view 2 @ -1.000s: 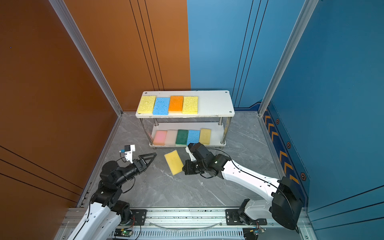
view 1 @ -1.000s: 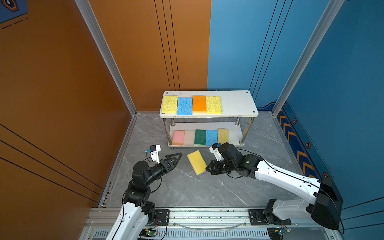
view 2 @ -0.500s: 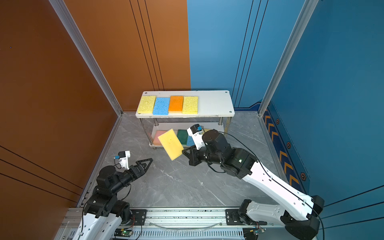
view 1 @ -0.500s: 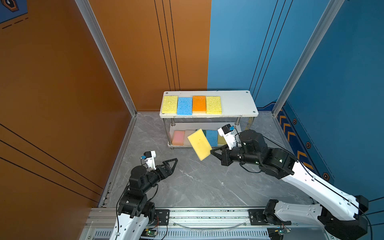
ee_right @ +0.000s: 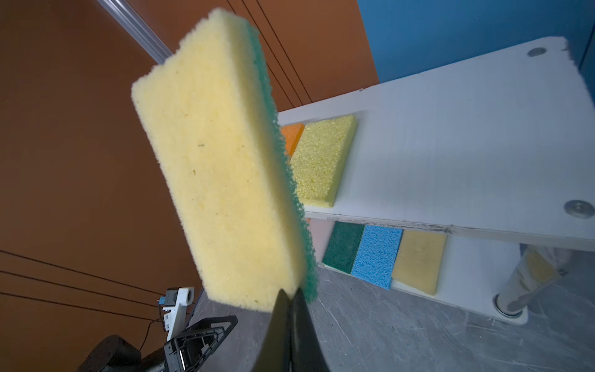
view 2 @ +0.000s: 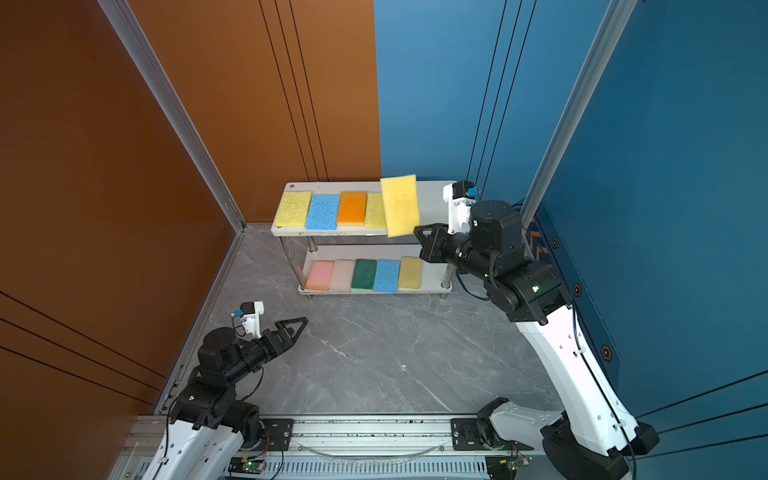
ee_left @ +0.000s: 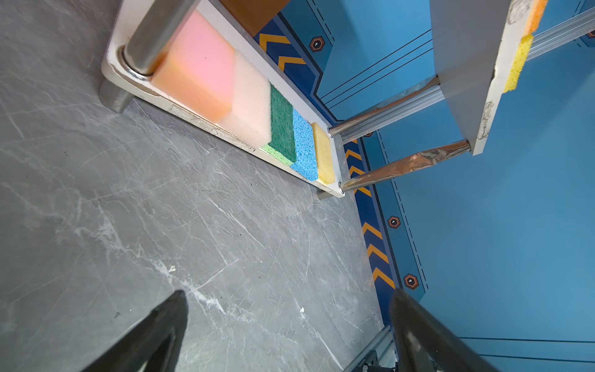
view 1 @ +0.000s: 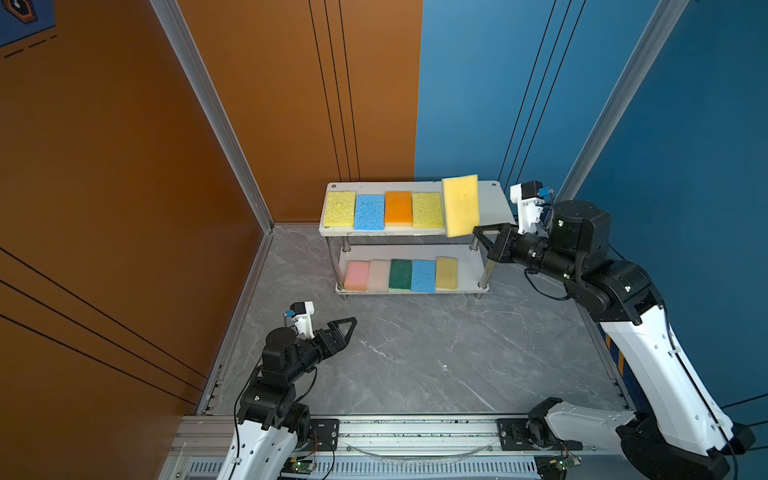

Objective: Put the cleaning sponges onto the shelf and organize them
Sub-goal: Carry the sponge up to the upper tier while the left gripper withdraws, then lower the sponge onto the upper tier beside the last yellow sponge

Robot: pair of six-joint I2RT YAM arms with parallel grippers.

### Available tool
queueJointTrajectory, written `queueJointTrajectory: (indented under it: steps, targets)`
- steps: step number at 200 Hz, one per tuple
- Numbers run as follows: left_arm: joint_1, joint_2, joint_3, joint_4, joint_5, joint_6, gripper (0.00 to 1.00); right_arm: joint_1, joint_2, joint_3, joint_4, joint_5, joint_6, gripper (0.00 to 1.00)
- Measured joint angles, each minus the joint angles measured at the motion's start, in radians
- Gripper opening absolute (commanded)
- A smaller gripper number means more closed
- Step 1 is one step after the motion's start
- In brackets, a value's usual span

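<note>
**Two-tier shelf on a grey table, nine sponges laid in two rows**

A white two-tier shelf (view 1: 494,205) with shiny metal legs stands on a grey marbled table (view 1: 415,357).

Four sponges lie flat and edge to edge on its top board. Counting away from the right gripper (view 1: 476,231), they are a near yellow sponge (view 1: 427,210), an orange sponge (view 1: 398,208), an upper blue sponge (view 1: 369,212) and a far yellow sponge (view 1: 340,209).

Five more lie in a row on the lower board. Starting at the end nearer the left gripper (view 1: 349,325), they are a pink sponge (view 1: 356,275), an off-white sponge (view 1: 379,275), a dark green sponge (view 1: 400,274), a lower blue sponge (view 1: 423,276) and a lower yellow sponge (view 1: 446,272).
</note>
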Motion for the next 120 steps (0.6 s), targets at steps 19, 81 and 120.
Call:
queueJointTrajectory:
  steps: [19,81,120]
  targets:
    - [0.002,-0.002,0.005,-0.017,-0.003,0.005,0.98,-0.040,0.056,0.068,-0.069,-0.003,0.006,0.00]
    - [0.002,-0.001,0.013,-0.050,-0.003,0.013,0.98,-0.088,0.216,0.230,-0.258,-0.015,0.006,0.00]
    - [0.003,0.000,0.013,-0.069,-0.003,0.024,0.98,-0.109,0.289,0.278,-0.301,-0.018,0.006,0.00]
